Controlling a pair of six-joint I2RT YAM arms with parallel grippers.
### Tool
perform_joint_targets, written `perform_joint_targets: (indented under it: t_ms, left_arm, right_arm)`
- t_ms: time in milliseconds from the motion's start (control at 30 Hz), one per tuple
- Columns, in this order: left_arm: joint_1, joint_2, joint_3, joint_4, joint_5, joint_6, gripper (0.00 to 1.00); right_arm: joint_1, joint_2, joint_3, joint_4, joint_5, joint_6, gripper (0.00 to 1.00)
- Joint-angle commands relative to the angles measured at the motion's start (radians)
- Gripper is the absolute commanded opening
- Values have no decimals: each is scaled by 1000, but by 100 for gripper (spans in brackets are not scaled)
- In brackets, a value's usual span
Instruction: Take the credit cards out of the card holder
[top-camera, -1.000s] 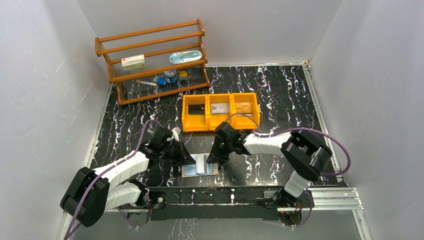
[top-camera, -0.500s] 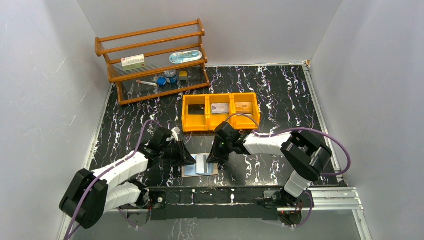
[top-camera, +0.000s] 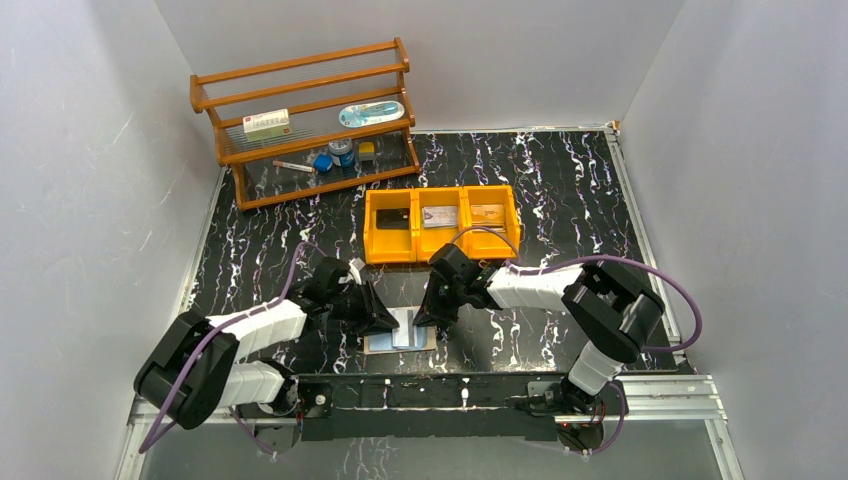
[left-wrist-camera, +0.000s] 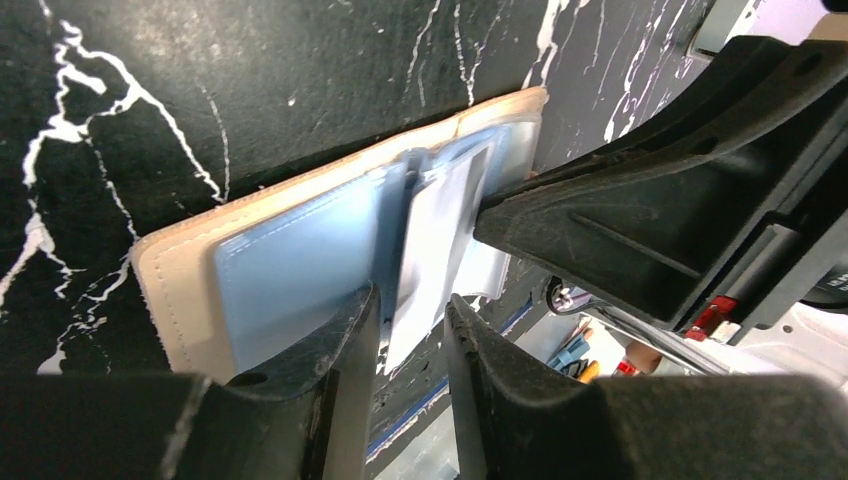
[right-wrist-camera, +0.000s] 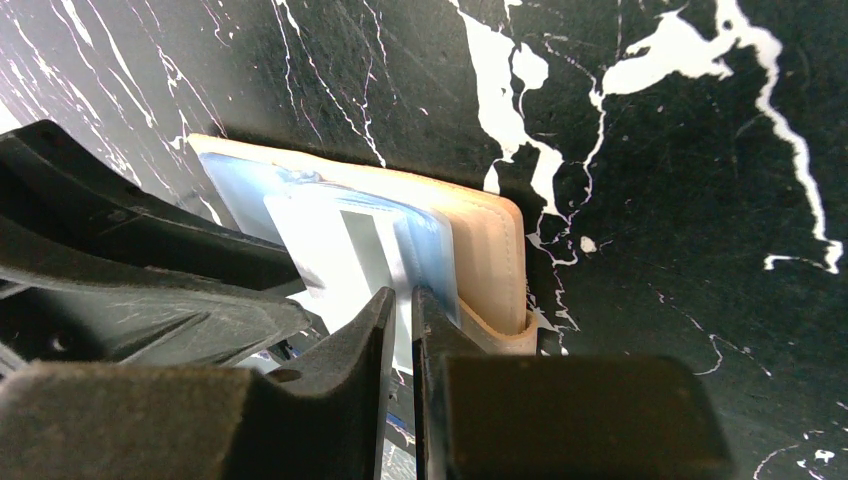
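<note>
Left hand (left-wrist-camera: 410, 308), jaws apart, straddles a pale card (left-wrist-camera: 440, 215) partly out of the open card holder (left-wrist-camera: 285, 270) on the desk (top-camera: 560, 200). Right hand (right-wrist-camera: 403, 308) is nearly together, grip unclear. Three credit cards (top-camera: 440, 216) lie in the yellow bin (top-camera: 441, 256); this one apparently remains.

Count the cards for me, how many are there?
4. One in each yellow bin compartment: dark card left, silvery card middle, tan card right. A pale card sits in the card holder; more may hide inside.
</note>
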Motion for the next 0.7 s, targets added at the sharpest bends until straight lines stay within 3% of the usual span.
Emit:
perform_joint_targets:
  t_ms: [0,233,367,667]
  left_arm:
    - [6,10,-38,62,45,-33,29]
    - [6,22,-69,146,85,-52,24]
    - [6,24,-85,218,119,-81,16]
    - [7,-6,-101,194,97,-89,2]
  right_arm:
    - [-6,11,-34,-155,89,-41,21]
    - [-6,14,-41,-142,82,-38,21]
    - [-6,15,-49,-137,79,-35,21]
    - [-6,11,-55,-141,82,-32,21]
